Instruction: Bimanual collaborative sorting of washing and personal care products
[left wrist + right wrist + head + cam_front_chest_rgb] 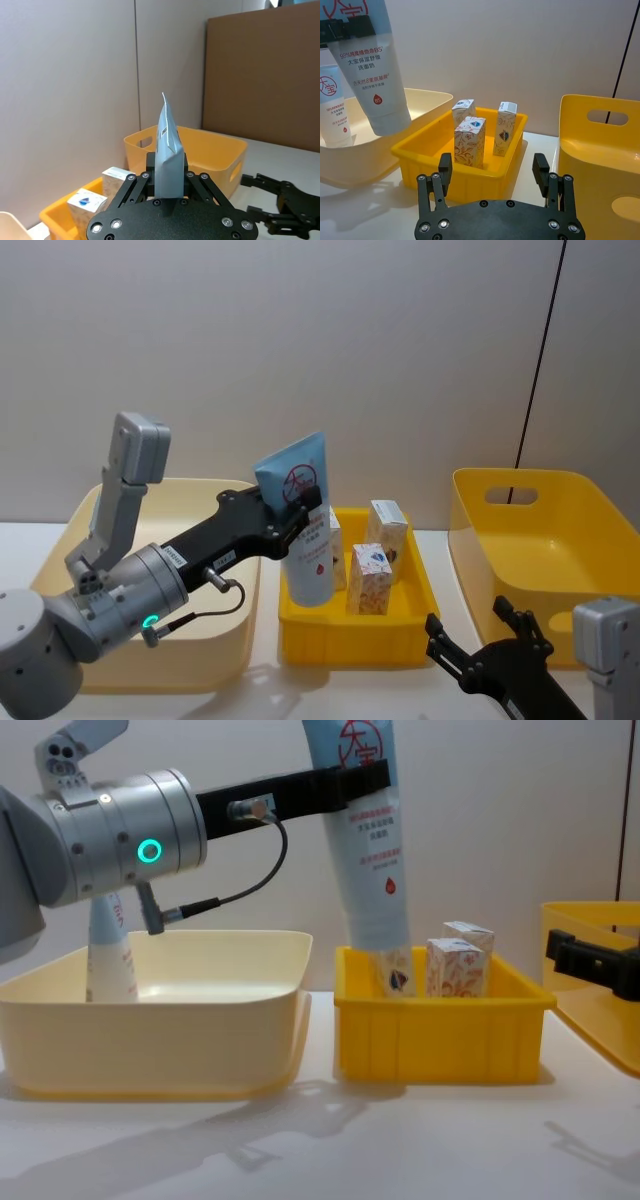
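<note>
**Free room and obstacles, placed from the yellow crate (350,645)**

- Above the crate's left side: blocked. The held tube (308,540) hung upright from the clamped left end effector (305,502), its lower end near rim level. The arm spanned the air over the neighbouring tub.
- Inside the crate, right and rear: three cartons (369,578) stood upright with narrow gaps between them. The floor was bare at the front right corner.
- Left of the crate: cream tub (240,640) just beside it, slim gap. The tub's interior was open except for a standing tube (105,955) at its far left.
- Right of the crate: a strip of bare counter (440,570), then the large yellow bin (560,540), interior open.
- Before the crate: bare counter. The right end effector (465,618), fingers spread, sat low off the front right corner.
</note>
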